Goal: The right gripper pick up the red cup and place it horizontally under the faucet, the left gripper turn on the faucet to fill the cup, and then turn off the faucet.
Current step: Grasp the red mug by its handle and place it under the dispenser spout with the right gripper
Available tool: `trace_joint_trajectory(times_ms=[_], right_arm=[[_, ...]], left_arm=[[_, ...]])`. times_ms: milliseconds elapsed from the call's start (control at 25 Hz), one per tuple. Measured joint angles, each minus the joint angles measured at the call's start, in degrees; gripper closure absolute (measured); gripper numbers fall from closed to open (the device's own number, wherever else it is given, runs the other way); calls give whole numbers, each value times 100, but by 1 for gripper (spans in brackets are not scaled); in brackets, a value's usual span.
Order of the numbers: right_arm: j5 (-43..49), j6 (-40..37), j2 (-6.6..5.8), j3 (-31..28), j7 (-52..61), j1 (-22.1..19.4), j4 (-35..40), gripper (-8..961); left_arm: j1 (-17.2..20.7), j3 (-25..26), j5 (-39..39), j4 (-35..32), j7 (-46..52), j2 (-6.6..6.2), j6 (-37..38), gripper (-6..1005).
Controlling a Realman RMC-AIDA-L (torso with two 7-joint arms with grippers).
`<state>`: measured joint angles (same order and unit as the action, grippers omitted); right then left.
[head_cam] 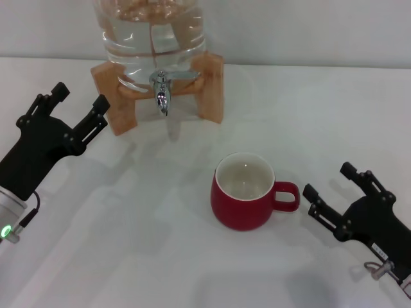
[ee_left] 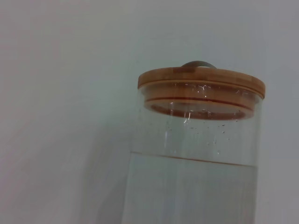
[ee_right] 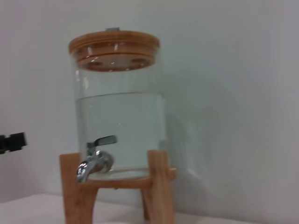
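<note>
the red cup [head_cam: 244, 192] stands upright on the white desk [head_cam: 128, 256], its white inside showing and its loop handle turned toward the robot's right. it sits out in front of the faucet [head_cam: 161, 90], apart from it and a little to the right, not beneath the spout. the right gripper [head_cam: 334, 192] is low over the desk just beside the cup's handle, near it but not touching; its jaws are apart, both black fingers reaching forward and to the left toward the cup, with nothing between them. the arm behind it comes in from the lower right corner of the head view, angled low across the desk.

the left gripper [head_cam: 80, 106] is well apart from the cup, on the far left, just beside the left leg of the wooden stand [head_cam: 212, 86] and not touching it. its jaws are spread wide and hold nothing, the fingers pointing up and to the right toward the stand and faucet. its arm slants in from the lower left, a green light [head_cam: 6, 231] glowing on the silver section.

the faucet sticks out from the front of the clear water jug [ee_right: 119, 130], spout down. in the right wrist view the jug is a good part full and wears a wooden lid [ee_right: 114, 46].
</note>
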<state>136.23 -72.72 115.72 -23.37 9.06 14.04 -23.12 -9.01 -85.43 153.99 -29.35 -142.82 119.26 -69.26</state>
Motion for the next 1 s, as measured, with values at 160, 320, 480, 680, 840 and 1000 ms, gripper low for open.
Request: trace_joint_trajectory(times_ms=[160,320,480,680,840,1000], right_arm=[[-2,-3,2,162,0,-15,0,115],[-5,15,3,240,0,-47,0,114],[-8,73,3,286,-1,-55,0,114],[-9,289,12,307,-23,-20,-34,114],[-9,481,20,294,-45,21,-56,114],[-9,523,24,271,-50,73,-58,115]], left_arm=[[12,0,-1,0,0,3,-23,141],[17,0,-11,0,0,9,-37,141],[43,-2,-26,0,0,10,-52,141],[50,-27,-29,0,0,9,-60,141],[58,-40,-40,0,0,13,-67,141],[57,-39,-45,0,0,19,-71,142]])
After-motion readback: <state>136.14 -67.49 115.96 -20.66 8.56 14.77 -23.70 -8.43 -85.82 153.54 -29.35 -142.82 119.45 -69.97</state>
